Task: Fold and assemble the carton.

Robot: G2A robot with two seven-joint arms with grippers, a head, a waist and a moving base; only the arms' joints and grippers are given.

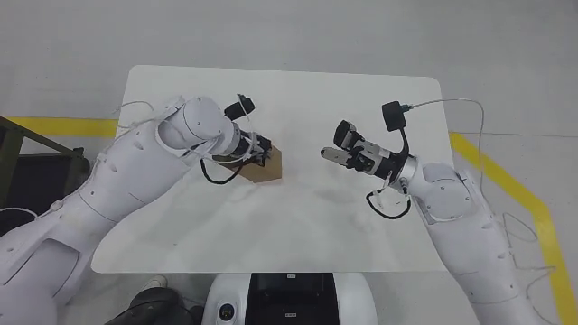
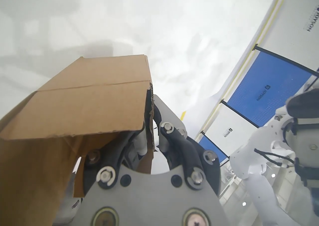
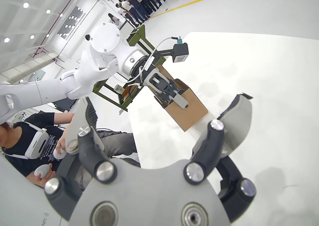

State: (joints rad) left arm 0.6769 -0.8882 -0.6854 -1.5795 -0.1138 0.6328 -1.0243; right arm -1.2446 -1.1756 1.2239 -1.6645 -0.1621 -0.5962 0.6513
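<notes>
Brown carton (image 1: 265,164) was held above the table (image 1: 298,226), one wall pinched in the left gripper (image 1: 260,151). Well apart from the carton, the right gripper (image 1: 327,154) gaped empty. Steadying that wall would likely help the flaps fold squarely.

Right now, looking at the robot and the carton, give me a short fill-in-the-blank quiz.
The left gripper is ____ on a wall of the carton.
The right gripper is ____ and holds nothing.
The carton is held above the white ____.
Missing words: shut, open, table.
</notes>
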